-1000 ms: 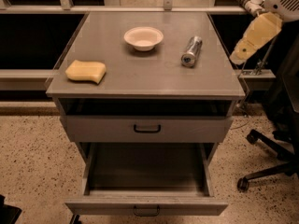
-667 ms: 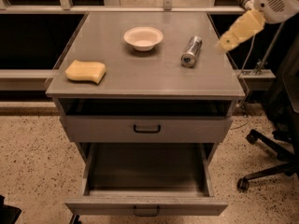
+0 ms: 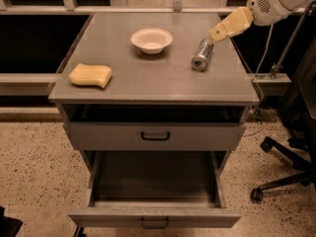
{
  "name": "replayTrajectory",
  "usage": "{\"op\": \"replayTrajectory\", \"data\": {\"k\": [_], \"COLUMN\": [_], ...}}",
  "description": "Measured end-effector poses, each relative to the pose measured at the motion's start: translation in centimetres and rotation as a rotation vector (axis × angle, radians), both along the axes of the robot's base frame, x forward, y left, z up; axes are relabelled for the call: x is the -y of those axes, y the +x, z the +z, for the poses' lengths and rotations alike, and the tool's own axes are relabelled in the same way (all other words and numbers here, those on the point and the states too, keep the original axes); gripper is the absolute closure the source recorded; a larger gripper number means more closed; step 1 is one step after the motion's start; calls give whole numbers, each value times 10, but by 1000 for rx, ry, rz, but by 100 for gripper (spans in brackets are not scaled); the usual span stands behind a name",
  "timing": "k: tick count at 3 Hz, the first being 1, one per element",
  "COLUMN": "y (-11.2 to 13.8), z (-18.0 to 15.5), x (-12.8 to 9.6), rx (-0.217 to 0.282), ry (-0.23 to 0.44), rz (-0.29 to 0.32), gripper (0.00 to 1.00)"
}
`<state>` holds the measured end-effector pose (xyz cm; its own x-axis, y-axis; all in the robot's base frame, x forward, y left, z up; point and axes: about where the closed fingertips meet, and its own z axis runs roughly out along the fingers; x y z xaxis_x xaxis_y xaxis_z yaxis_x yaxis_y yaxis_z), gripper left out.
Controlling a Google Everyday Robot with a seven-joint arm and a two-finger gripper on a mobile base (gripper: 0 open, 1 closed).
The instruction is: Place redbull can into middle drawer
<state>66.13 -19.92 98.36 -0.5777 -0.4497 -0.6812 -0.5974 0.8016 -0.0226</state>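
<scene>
The redbull can [image 3: 201,55] lies on its side on the grey cabinet top [image 3: 148,83], right of centre, its round dark-rimmed end facing the front. My gripper [image 3: 217,33], with tan fingers [image 3: 229,24], comes in from the upper right and hovers well above and behind the can's far end. The middle drawer [image 3: 154,216] is pulled out wide at the bottom and nothing shows inside it. The upper drawer front [image 3: 155,136] is shut.
A white bowl [image 3: 151,40] sits at the back centre of the top. A yellow sponge [image 3: 91,75] lies at the left. A black office chair base [image 3: 284,177] stands on the speckled floor at the right. A rail [image 3: 29,80] runs off to the left.
My gripper has swung left and toward the can, from beside the cabinet's right edge to well above the can's far end. The can, bowl and sponge have not moved.
</scene>
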Motion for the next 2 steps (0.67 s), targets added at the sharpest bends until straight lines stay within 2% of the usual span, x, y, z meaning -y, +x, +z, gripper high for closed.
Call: {"op": "replayTrajectory", "data": {"k": [1,2], "y": [0,22], "z": [0,-9], "x": [0,27], "rx": [0,12], "ry": [0,6], "rz": [1,-106], "gripper": [0,0]}}
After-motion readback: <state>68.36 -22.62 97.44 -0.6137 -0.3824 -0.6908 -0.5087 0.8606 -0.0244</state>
